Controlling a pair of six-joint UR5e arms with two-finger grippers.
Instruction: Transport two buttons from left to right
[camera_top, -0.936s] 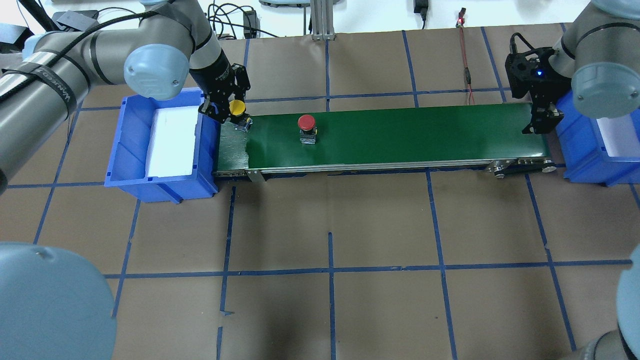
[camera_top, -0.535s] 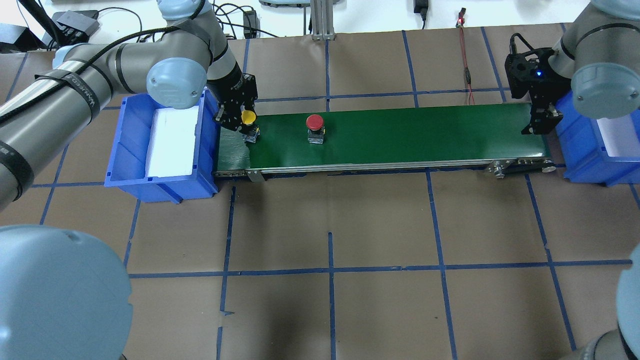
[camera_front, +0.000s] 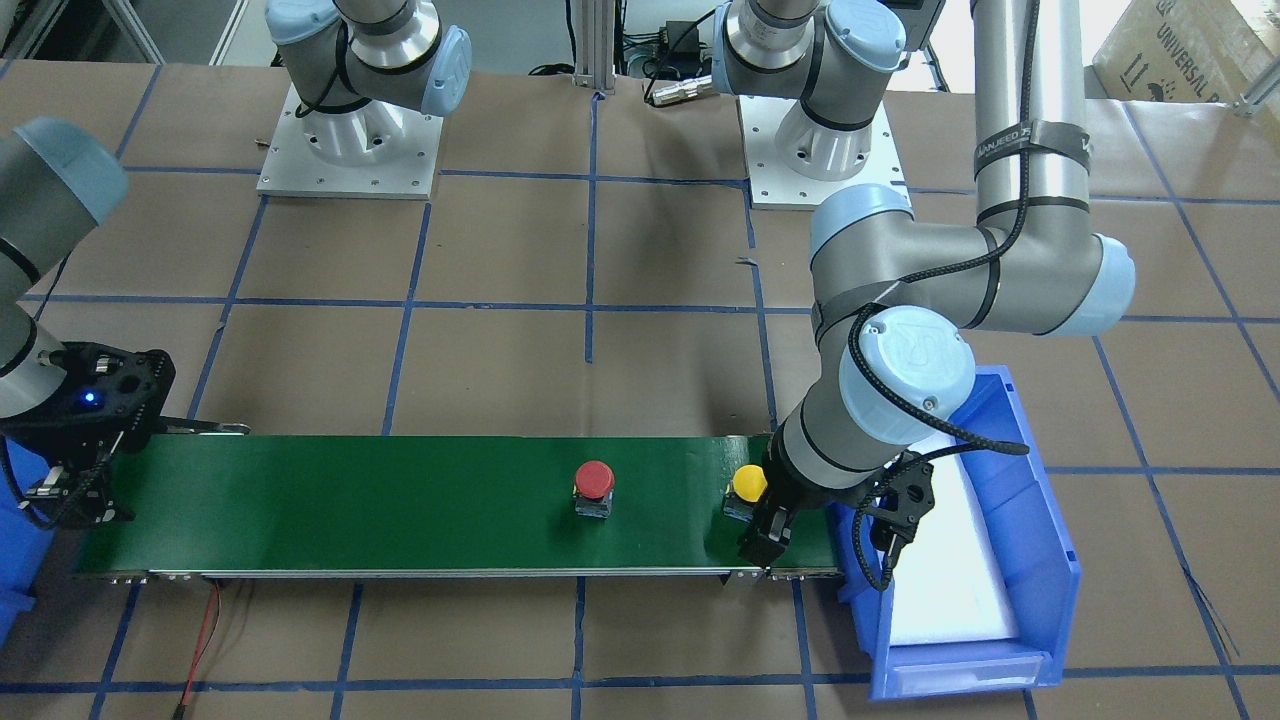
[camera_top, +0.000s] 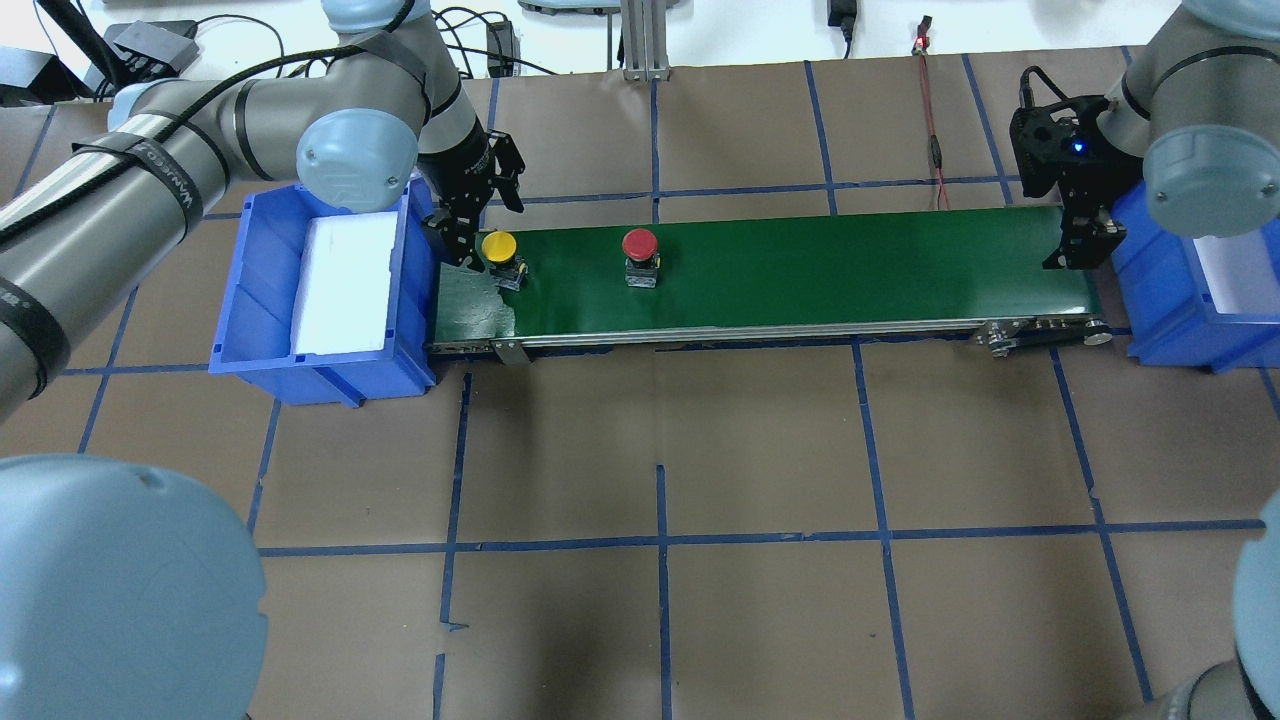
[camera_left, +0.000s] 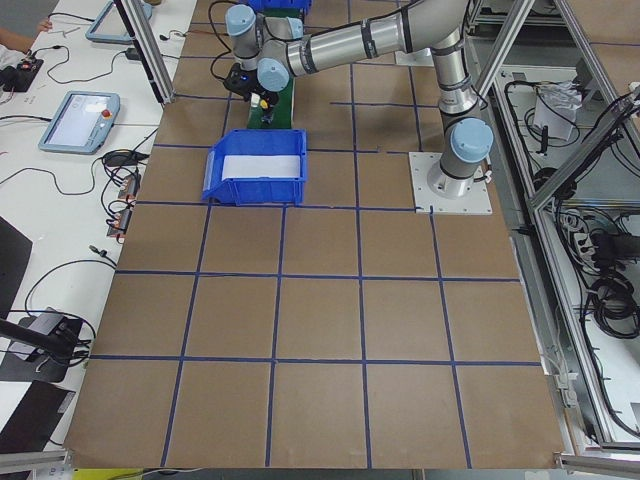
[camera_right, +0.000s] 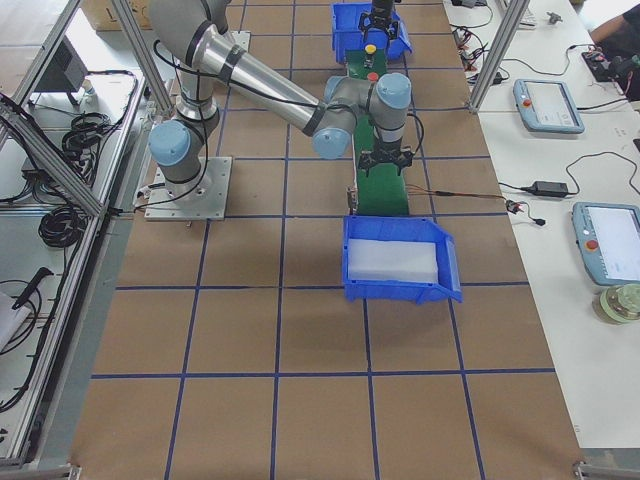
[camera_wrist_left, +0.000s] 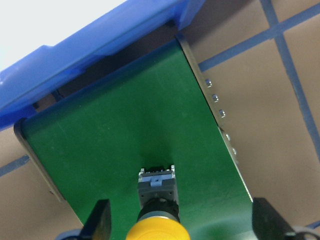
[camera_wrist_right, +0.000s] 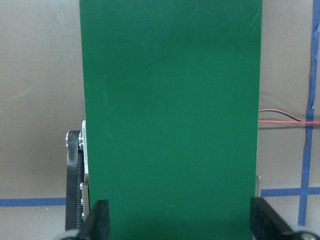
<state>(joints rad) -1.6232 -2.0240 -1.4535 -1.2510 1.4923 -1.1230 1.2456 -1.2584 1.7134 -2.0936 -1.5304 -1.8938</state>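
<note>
We see the left gripper (camera_wrist_left: 183, 222) with its 2 fingers spread wide over the left end of the long green conveyor belt (camera_top: 850, 265), beside the blue plastic bin (camera_top: 262, 300). The yellow-capped push-button switch (camera_top: 499, 248) stands upright on the belt. In the wrist view it sits in the gap between those fingers, touching neither. The red-capped push-button switch (camera_top: 640, 246) stands near it, further right on the belt. The right gripper (camera_wrist_right: 182, 222) — fingers spread too — hangs over the belt's right end, holding nothing.
</note>
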